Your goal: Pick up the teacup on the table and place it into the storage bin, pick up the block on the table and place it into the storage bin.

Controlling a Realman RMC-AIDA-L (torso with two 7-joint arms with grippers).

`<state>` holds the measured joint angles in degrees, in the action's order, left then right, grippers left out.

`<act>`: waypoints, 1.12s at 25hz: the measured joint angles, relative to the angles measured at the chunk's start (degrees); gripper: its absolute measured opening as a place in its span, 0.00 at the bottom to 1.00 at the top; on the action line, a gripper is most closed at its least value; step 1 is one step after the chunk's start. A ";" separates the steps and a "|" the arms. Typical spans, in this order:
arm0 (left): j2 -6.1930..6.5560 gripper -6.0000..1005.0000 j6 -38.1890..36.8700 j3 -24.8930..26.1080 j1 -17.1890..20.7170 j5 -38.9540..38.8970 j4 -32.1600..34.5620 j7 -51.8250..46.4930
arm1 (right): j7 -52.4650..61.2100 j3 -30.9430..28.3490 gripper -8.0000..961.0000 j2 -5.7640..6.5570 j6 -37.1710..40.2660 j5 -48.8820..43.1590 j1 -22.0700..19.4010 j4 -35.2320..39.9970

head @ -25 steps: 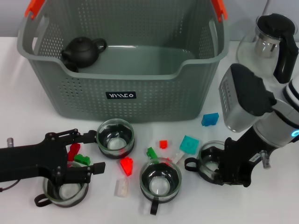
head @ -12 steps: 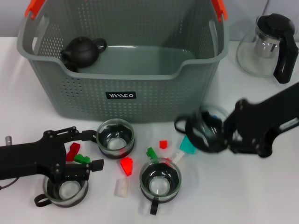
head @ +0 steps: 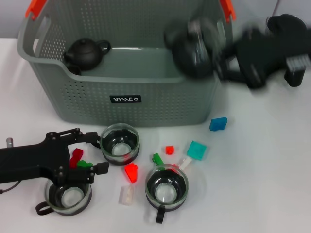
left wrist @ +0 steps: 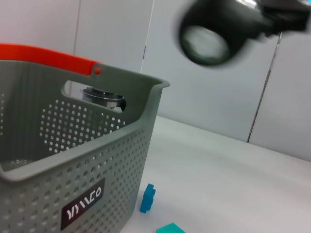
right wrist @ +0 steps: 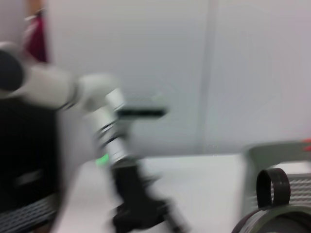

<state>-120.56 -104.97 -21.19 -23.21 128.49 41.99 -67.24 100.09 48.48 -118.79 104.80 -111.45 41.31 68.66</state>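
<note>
Teacup [head: 193, 48] clamped in right jaws above storage bin [head: 126, 104] holding teapot [head: 85, 52]; left jaws apart.

I see the storage bin [head: 160, 104] as matt grey perforated plastic with glossy orange handle tops [head: 36, 8]. The teapot [head: 86, 52] inside it looks matt black, like unglazed clay. The teacups [head: 120, 142] on the smooth white table [head: 262, 184] are clear glossy glass, and the blocks [head: 197, 150] look like smooth plastic.

Glass teacup [head: 194, 48] held over grey storage bin [head: 126, 99]
</note>
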 joint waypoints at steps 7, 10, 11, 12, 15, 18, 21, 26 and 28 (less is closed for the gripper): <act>-0.15 0.86 0.66 -0.01 -0.82 0.00 -1.41 0.00 | 17.40 1.96 0.07 -0.83 -20.39 -7.33 9.93 0.17; -0.20 0.86 1.13 0.01 -0.87 0.00 -1.95 0.00 | 22.14 4.16 0.07 -1.54 -25.74 -14.42 14.95 -0.18; -0.22 0.86 1.19 0.01 -0.84 0.00 -2.07 0.00 | 23.87 5.76 0.07 -1.63 -27.71 -16.77 16.37 -0.56; -0.25 0.86 1.20 0.00 -0.81 0.00 -2.13 0.01 | 25.16 7.35 0.07 -1.74 -29.19 -18.66 17.45 -1.12; -0.35 0.86 1.21 0.00 -0.48 0.01 -2.19 0.00 | 29.89 12.03 0.07 -1.97 -34.38 -25.03 20.96 -4.57; -0.41 0.86 1.21 0.01 -0.32 0.01 -2.19 0.00 | 32.99 15.48 0.07 -2.10 -39.40 -29.49 24.60 -11.60; -0.52 0.86 1.21 0.02 -0.20 0.01 -2.25 0.00 | 33.71 18.38 0.07 -1.91 -46.45 -30.11 28.22 -21.71; -0.84 0.86 1.44 0.00 -0.16 0.01 -2.78 0.01 | 33.77 21.43 0.07 -1.98 -57.65 -29.98 33.66 -36.27; -0.84 0.86 2.03 0.00 -0.17 0.01 -3.34 0.00 | 33.89 22.64 0.07 -2.17 -61.20 -29.55 35.17 -40.05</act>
<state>-121.41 -102.94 -21.19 -23.37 128.50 38.65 -67.23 133.99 71.12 -120.96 43.60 -141.00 76.48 28.62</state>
